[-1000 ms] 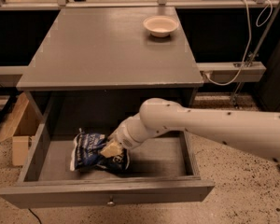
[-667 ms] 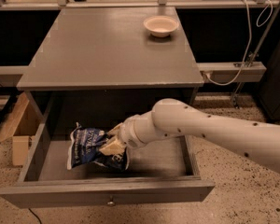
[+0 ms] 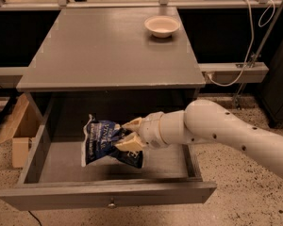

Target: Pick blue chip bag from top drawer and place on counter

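Top drawer (image 3: 108, 194) is pulled fully open below the counter (image 3: 108, 46); round knob (image 3: 112, 204) sits centre on the front panel. The white arm (image 3: 226, 131) reaches in from the right, over the drawer's right side wall.

Gripper (image 3: 128, 134) is over the middle of the drawer cavity, pointing left. Its two tan fingers (image 3: 132, 124) are clamped on the blue chip bag (image 3: 101, 138), one above and one below the bag's right half.

Bag is inside the drawer's footprint, left of centre. It looks raised off the drawer floor; whether its lower edge touches the floor cannot be told. The printed face with white lettering is turned up and toward the camera. A white crimped end runs down the left edge, so the long axis goes roughly left to right, dipping a bit toward the right. The free end points to the drawer's left wall and the gripped end toward the arm. Bag is crumpled around the grip, with its lower right corner hanging below the fingers.

On the counter, a pale bowl (image 3: 162, 26) stands near the back right corner, well apart from the bag. A cardboard box (image 3: 19, 126) sits on the speckled floor (image 3: 236, 206), left of the cabinet.
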